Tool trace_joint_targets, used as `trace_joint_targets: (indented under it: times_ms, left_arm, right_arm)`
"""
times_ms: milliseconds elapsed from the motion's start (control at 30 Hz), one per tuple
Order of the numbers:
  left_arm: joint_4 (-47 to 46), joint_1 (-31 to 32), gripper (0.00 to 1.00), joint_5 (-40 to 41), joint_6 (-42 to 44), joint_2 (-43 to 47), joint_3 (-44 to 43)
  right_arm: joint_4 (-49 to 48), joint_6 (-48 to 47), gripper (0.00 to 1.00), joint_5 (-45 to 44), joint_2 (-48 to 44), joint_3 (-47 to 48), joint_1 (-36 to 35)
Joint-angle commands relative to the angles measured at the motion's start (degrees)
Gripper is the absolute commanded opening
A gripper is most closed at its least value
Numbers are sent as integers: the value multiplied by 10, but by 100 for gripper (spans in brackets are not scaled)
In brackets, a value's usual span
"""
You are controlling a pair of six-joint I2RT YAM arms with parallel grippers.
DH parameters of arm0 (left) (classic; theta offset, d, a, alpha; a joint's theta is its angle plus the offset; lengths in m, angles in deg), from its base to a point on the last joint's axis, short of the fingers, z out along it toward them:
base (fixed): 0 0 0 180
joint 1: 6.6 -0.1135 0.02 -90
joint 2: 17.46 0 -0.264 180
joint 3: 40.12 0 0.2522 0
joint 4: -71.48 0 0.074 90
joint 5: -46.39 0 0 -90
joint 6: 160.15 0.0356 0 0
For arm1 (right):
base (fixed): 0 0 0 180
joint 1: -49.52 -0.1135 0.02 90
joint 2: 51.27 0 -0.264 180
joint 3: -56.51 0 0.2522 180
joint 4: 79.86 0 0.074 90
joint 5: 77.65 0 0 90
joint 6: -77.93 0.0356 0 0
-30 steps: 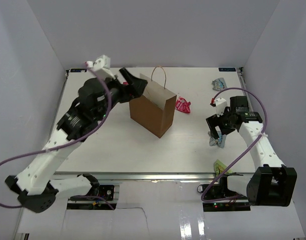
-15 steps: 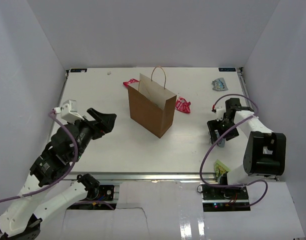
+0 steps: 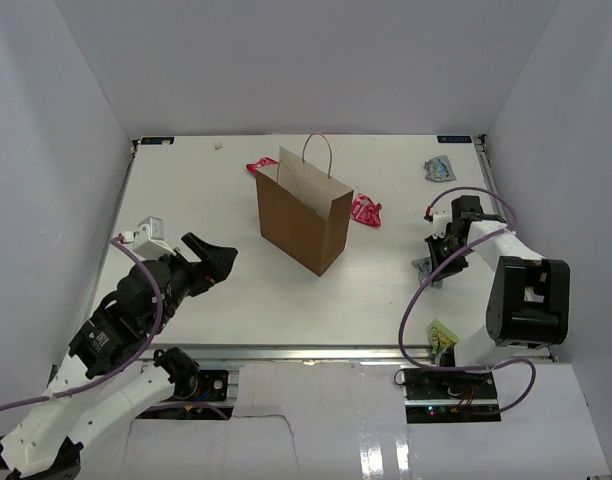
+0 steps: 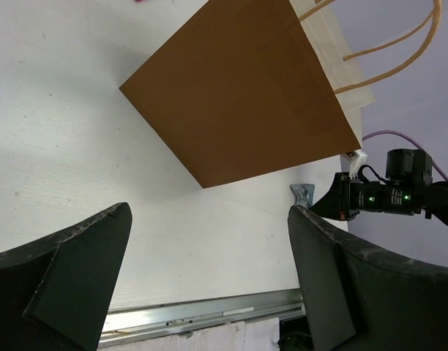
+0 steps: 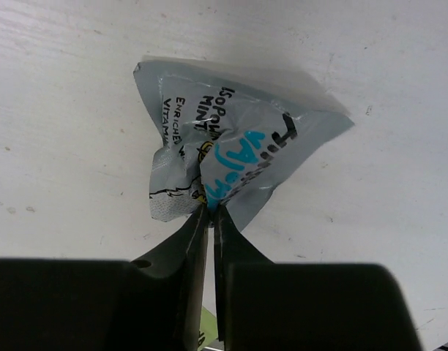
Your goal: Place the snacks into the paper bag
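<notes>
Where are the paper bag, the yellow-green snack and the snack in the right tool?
paper bag (image 3: 291,230): top view, brown side.
yellow-green snack (image 3: 443,333): top view, middle.
silver snack (image 5: 239,157): right wrist view, middle.

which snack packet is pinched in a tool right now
The silver-blue packet with teal lettering, clamped in the right tool. The pink packets by the paper bag, the far silver packet and the yellow-green packet lie free.

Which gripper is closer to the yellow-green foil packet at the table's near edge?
Right. The right gripper, shut on a pale blue-silver foil packet, is just beyond the yellow-green foil packet; the left gripper, open, is far off to its left, past the brown paper bag.
</notes>
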Motion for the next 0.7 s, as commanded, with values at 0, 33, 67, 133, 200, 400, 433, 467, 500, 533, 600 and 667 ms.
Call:
trace_joint_targets:
  times_ms: [0, 33, 67, 133, 200, 400, 433, 467, 500, 533, 600, 667]
  left_arm:
    - [-1, -1, 98, -13, -6, 0, 14]
    - [-2, -1, 98, -14, -7, 0, 17]
    - [-2, -1, 98, -16, -7, 1, 21]
    - [-2, -1, 98, -19, -7, 3, 25]
    - [-3, -1, 98, -21, -4, 6, 30]
    - [-13, -1, 98, -29, 0, 18, 51]
    - [-15, -2, 98, -30, -2, 19, 52]
    - [-17, -1, 98, -32, -5, 19, 54]
    - [-25, -1, 98, -39, -6, 18, 54]
    - [-28, -1, 98, -43, -2, 16, 55]
    - [-38, -1, 98, -53, 3, 10, 58]
    - [-45, -1, 98, -63, 9, 1, 67]
  right_arm:
    - [-23, -27, 9, 51, -46, 1, 6]
    - [-21, -59, 8, 72, -57, 5, 6]
    - [-12, -86, 8, 95, -73, 9, 6]
    - [-4, -168, 8, 178, -124, 26, 6]
    - [19, -222, 8, 266, -172, 50, 6]
    - [32, -271, 8, 356, -196, 219, -63]
    - [34, -261, 8, 353, -187, 250, -80]
    - [36, -238, 8, 342, -177, 317, -124]
    - [38, -226, 8, 331, -156, 351, -151]
    - [34, -215, 8, 315, -148, 382, -177]
    - [10, -185, 8, 279, -121, 454, -247]
    - [-12, -165, 8, 226, -96, 490, -302]
